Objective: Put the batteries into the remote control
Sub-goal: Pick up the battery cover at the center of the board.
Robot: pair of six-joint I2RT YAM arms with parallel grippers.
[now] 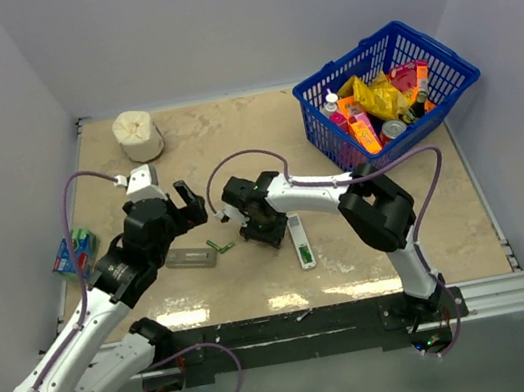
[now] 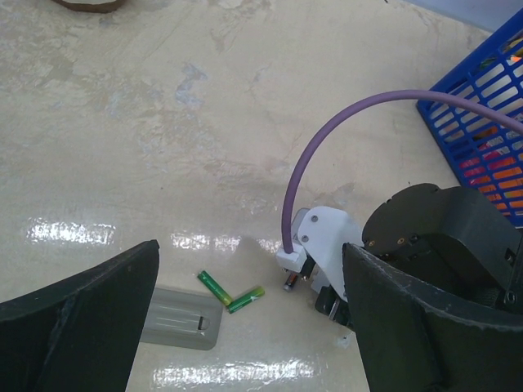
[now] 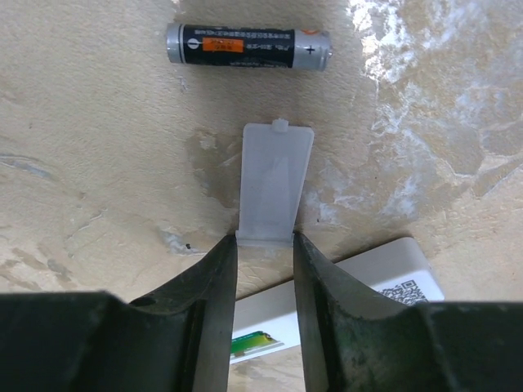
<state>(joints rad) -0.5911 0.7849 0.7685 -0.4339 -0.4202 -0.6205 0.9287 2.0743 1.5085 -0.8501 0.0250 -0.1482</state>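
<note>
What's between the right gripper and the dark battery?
The cover: it sits pinched in the right gripper and sticks out toward the dark battery, its tip just short of it. Nothing else visible lies between.

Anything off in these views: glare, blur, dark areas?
Top external: glare patches wash out the table near the arms' bases. Left wrist: glare bands on the table too; the left gripper looks dark and soft, the green batteries sharp. Right wrist: crisp on the dark battery and back cover; the right gripper is underexposed.
</note>
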